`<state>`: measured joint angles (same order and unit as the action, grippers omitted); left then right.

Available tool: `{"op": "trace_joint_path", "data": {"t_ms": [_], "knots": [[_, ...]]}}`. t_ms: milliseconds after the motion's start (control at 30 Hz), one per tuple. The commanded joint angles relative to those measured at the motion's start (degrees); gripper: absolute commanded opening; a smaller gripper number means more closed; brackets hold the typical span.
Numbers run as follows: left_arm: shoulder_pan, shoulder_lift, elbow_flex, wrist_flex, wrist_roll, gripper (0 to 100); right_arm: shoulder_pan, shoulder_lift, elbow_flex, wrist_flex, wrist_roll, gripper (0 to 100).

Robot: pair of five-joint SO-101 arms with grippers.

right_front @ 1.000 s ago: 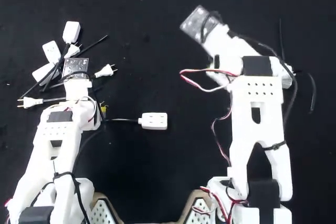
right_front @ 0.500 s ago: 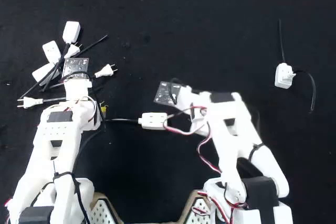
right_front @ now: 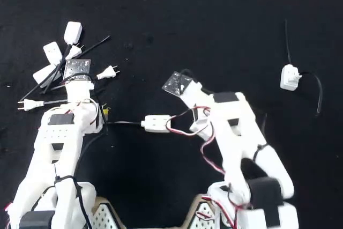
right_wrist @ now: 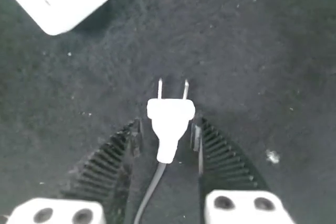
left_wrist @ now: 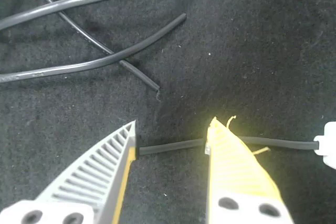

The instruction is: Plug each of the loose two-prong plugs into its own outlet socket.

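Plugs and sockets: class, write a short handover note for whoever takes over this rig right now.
Left gripper: open, straddling a black cable.
Right gripper: part open around a white plug, prongs pointing forward. The socket block is close by but not lined up with them.
One loose plug and a second loose plug lie near the left arm, by a cluster of white sockets. Another white piece lies far right.
Done: no plug gripped yet, none visibly seated.
Left: grip and seat the plug between the right fingers, then the others.
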<state>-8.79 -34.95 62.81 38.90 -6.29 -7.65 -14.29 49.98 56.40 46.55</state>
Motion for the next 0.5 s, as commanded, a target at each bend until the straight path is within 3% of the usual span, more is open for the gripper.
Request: {"op": "trace_joint_path", "data": {"t_ms": [0,467], "knots": [[-0.48,-1.67,-0.31,-0.35,0.26,22,4.75,5.32,-6.73,-1.67,-0.79,13.6],[-0.48,-1.67,-0.31,-0.53,0.26,22,8.44,8.48,-17.63,11.34,-3.60,13.9]]}}
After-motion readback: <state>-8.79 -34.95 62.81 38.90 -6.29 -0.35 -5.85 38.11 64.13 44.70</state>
